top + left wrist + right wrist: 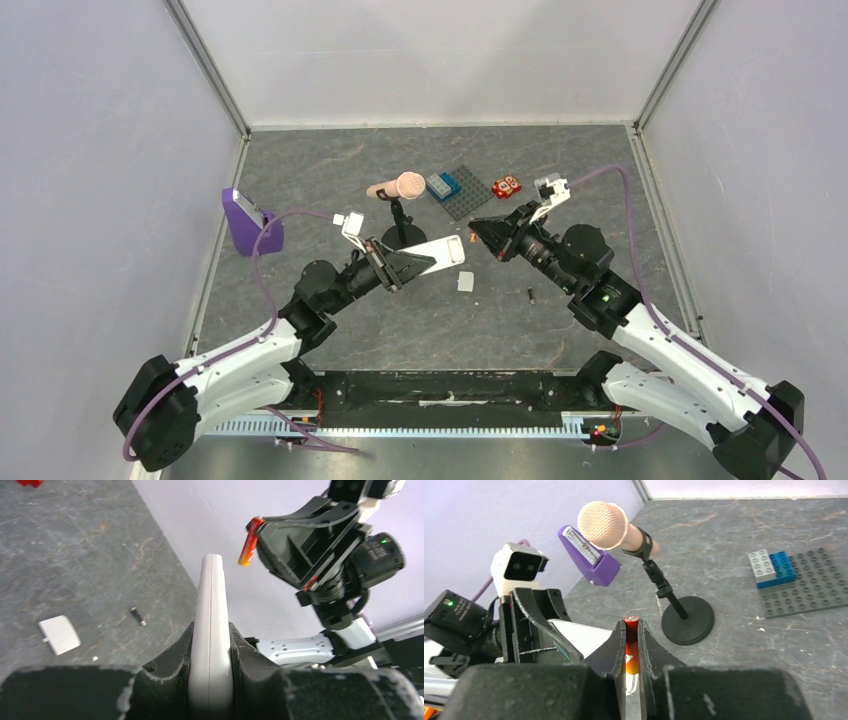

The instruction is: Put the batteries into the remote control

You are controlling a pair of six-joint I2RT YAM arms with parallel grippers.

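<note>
The left end effector [398,266] is clamped on the small white oblong plastic remote control [212,585] and holds it roughly flat above the grey stone-patterned tabletop [330,170]. The right end effector [631,635] is pinched tight on the thin red-orange cylindrical battery [248,542], which hangs in the air just beside the remote's free end. The tiny black cylindrical battery [530,295] lies on the tabletop near the right arm, and the small white square cover piece [465,282] lies not far from it.

Several things could go wrong from here:

- **Battery twisting:** It is so slim that pressing one end against a contact could make it pivot between the fingers or pop out. Once loose it would probably roll.
- **Remote swinging:** It is gripped near one end, so a push at the far end has leverage and may turn it in the jaws.
- **Aiming and polarity:** The open compartment is visible but small in the top view, so both are uncertain.
- **Collision:** The two end effectors are close together, and a small misjudged approach could knock them into each other.
</note>
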